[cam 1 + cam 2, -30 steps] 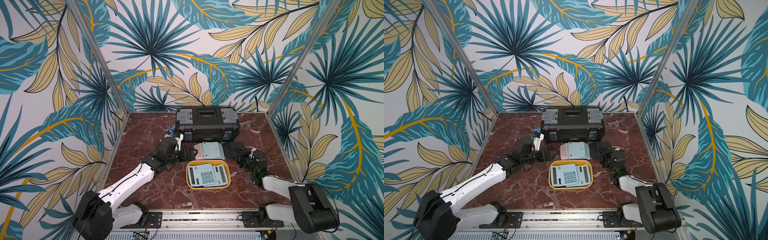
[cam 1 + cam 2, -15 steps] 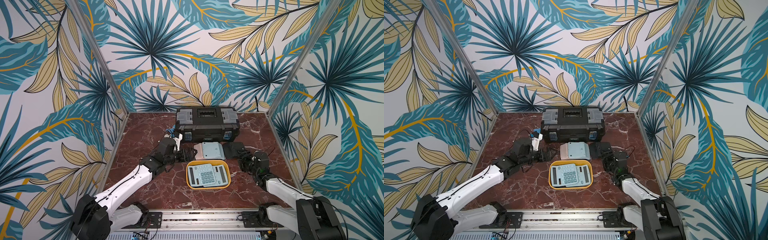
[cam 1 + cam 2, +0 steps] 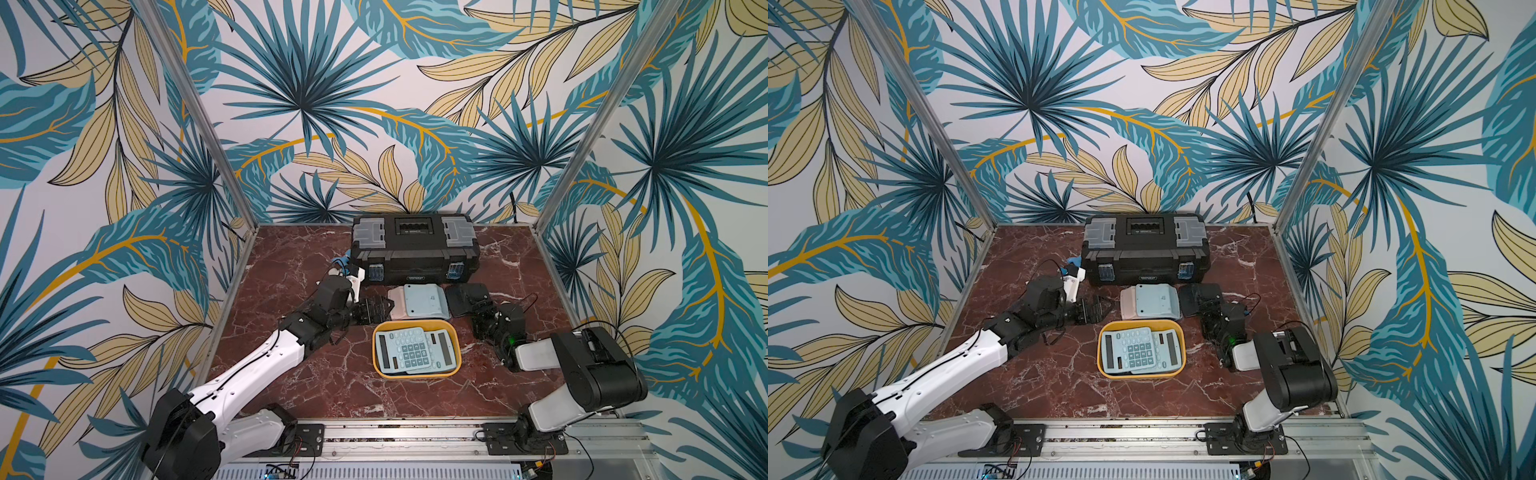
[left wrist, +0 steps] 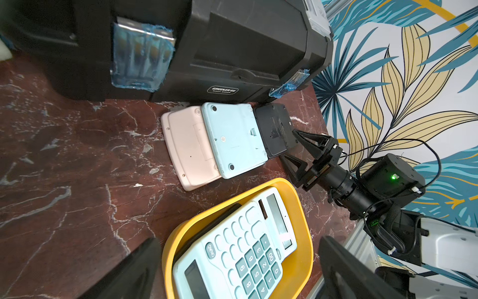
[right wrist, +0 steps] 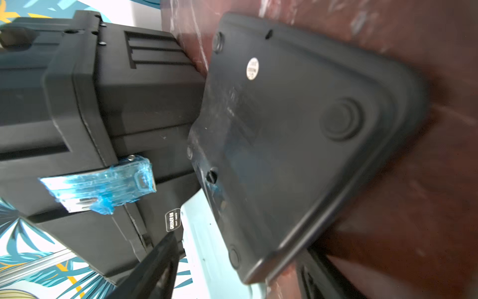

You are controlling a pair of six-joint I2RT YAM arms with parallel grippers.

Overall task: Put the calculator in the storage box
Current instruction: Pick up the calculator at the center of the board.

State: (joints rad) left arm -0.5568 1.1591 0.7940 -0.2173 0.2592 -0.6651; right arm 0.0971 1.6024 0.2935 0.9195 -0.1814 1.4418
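Left wrist view looks across the dark red marble-patterned table (image 4: 64,168) at the shallow yellow-orange plastic storage tray (image 4: 301,233) with rounded corners. A face-up light-blue plastic calculator (image 4: 248,253) lies inside it, keys showing. It rests aslant over a second pale calculator whose display strip shows along one side. Something dark lies under them, too hidden to name.

Between the tray and a large black plastic toolbox (image 4: 245,51) with blue-filmed latches, three more calculators lie face down in a row on the table. They are a pale pink calculator (image 4: 186,150), a face-down light-blue calculator (image 4: 232,139) overlapping the pink one's edge, and a black calculator (image 4: 274,129) resting tilted on the blue one's far edge.

The right hand (image 4: 290,145) sits low at the black calculator's outer side, its fingers spread in a V with the tips at the calculator's edge. Whether they touch it cannot be told, but they are not pinching it. In the right wrist view the black underside fills the picture, slightly blurred.

In a top view the left hand (image 3: 380,311) hangs low just beside the pink calculator, on the side away from the black one. Its fingers (image 4: 134,271) are spread wide and grip nothing.
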